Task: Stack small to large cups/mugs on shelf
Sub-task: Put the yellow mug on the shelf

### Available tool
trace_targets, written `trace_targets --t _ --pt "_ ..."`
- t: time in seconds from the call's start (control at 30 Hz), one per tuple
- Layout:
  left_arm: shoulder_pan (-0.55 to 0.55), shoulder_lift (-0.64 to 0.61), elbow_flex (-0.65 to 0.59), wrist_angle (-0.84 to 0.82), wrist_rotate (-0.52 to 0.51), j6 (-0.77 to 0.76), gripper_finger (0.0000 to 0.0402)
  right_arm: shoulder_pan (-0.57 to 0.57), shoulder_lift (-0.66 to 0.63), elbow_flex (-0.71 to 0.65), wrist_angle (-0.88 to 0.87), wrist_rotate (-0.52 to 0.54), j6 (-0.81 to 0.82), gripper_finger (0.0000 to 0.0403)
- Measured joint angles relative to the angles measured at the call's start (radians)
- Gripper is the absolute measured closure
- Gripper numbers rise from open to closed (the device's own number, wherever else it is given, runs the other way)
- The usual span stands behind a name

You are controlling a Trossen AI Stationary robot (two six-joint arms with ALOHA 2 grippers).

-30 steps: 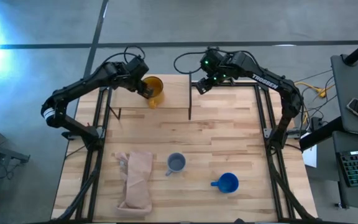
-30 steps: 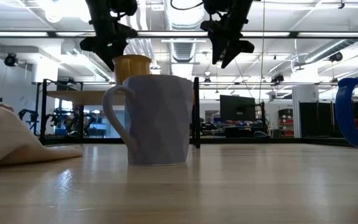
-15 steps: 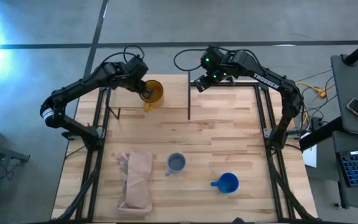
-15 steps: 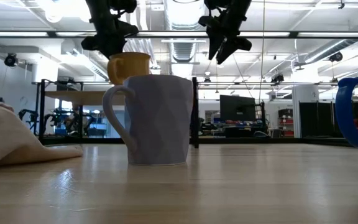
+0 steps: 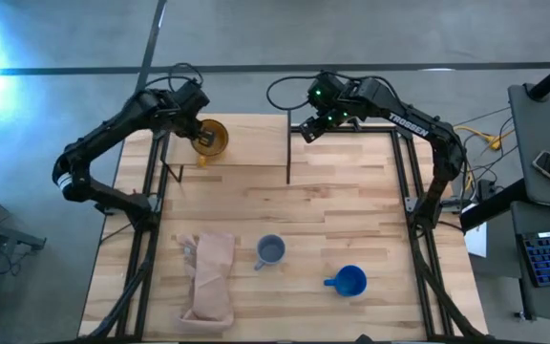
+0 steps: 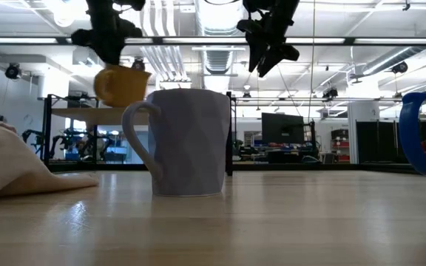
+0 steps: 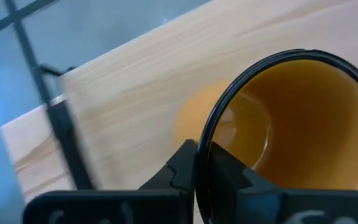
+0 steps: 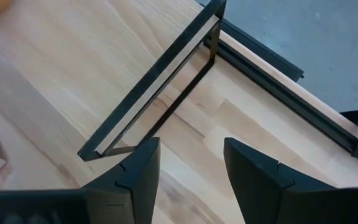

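Observation:
The yellow-orange mug (image 5: 211, 139) hangs tilted over the left part of the shelf (image 5: 256, 143), with my left gripper (image 5: 197, 134) shut on its rim. In the low view the mug (image 6: 120, 85) shows behind the pale grey-blue mug (image 6: 183, 144). That mug (image 5: 271, 250) stands upright on the tabletop, and the bright blue mug (image 5: 349, 280) stands to its right. My right gripper (image 5: 308, 129) hovers part open just to the right of the shelf's right end, with nothing between its fingers. My left gripper pinches the yellow-orange mug's rim (image 7: 211, 134) on the side toward the table's left, one finger (image 7: 232, 174) inside the mug and one (image 7: 182, 168) outside. The fingers come from above, pointing down. The mug hangs tilted below them, just above the shelf board (image 7: 135, 81).
A tan cloth (image 5: 208, 277) lies crumpled at the table's near left. Thin black posts (image 5: 289, 143) stand at the shelf's ends, and the right one shows as a frame (image 8: 160, 87) in front of my right gripper (image 8: 188, 168). Bare tabletop lies between the shelf and the two standing mugs.
My left gripper has shut on the yellow-orange mug's rim and moved toward the table's left edge. The mug has gone with it along the shelf and now hangs tilted instead of standing upright.

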Motion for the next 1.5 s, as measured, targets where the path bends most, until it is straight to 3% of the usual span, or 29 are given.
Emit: trace_targets --t 0.9,1.5 --pt "0.191 -0.132 -0.141 0.044 0.023 -0.011 0.0399 0.052 0.000 0.000 0.009 -0.002 -0.008 0.0232" --pt "0.216 -0.138 -0.143 0.064 0.061 -0.010 0.0399 0.085 0.000 0.000 0.015 0.001 0.006 0.0232"
